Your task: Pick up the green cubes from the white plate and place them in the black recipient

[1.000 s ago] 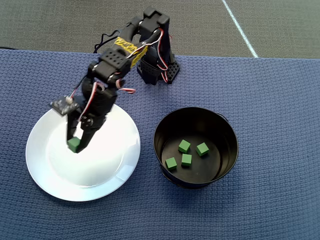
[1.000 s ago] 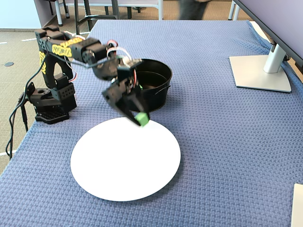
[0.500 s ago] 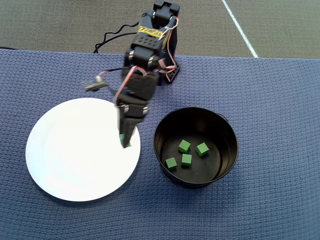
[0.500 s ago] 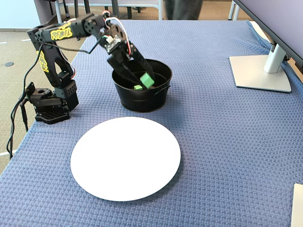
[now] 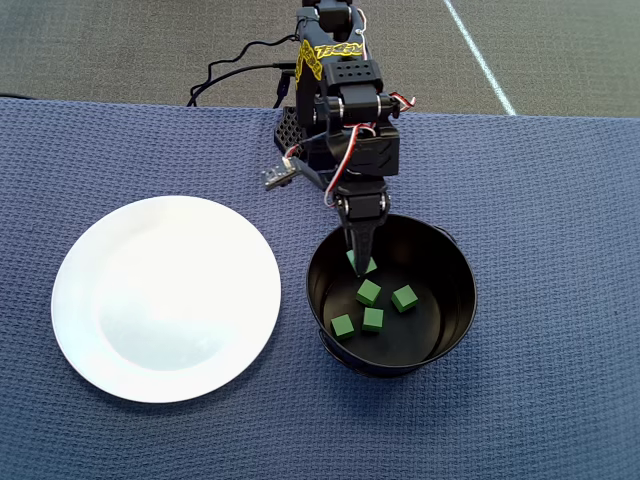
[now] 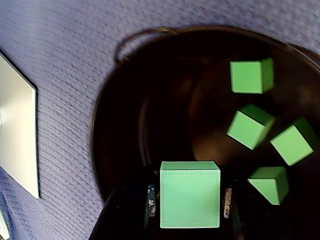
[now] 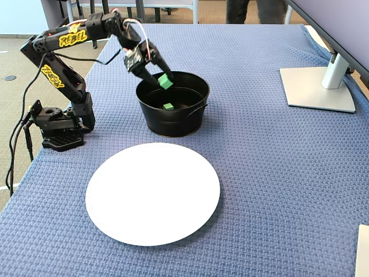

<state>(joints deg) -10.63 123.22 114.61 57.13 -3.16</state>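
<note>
My gripper [image 5: 361, 262] hangs over the near-left part of the black recipient [image 5: 462, 262], shut on one green cube [image 5: 359, 265]. In the wrist view this cube [image 6: 190, 194] sits squarely between the two jaws, above the pot's dark inside. Several more green cubes [image 5: 372, 320] lie loose on the recipient's floor, also in the wrist view [image 6: 250, 126]. The white plate [image 5: 150, 300] lies bare to the left of the recipient. In the fixed view the held cube [image 7: 165, 81] is level with the rim of the recipient [image 7: 173, 122], behind the plate [image 7: 153, 193].
A blue woven cloth [image 5: 550, 200] covers the table. The arm's base [image 7: 60, 124] stands at the table's left edge in the fixed view, with cables trailing off it. A monitor foot [image 7: 317, 86] stands at the far right, and a pale corner [image 7: 363, 248] shows bottom right.
The arm has swung from over the plate across to the recipient, carrying the green cube in its shut jaws. The plate is left bare.
</note>
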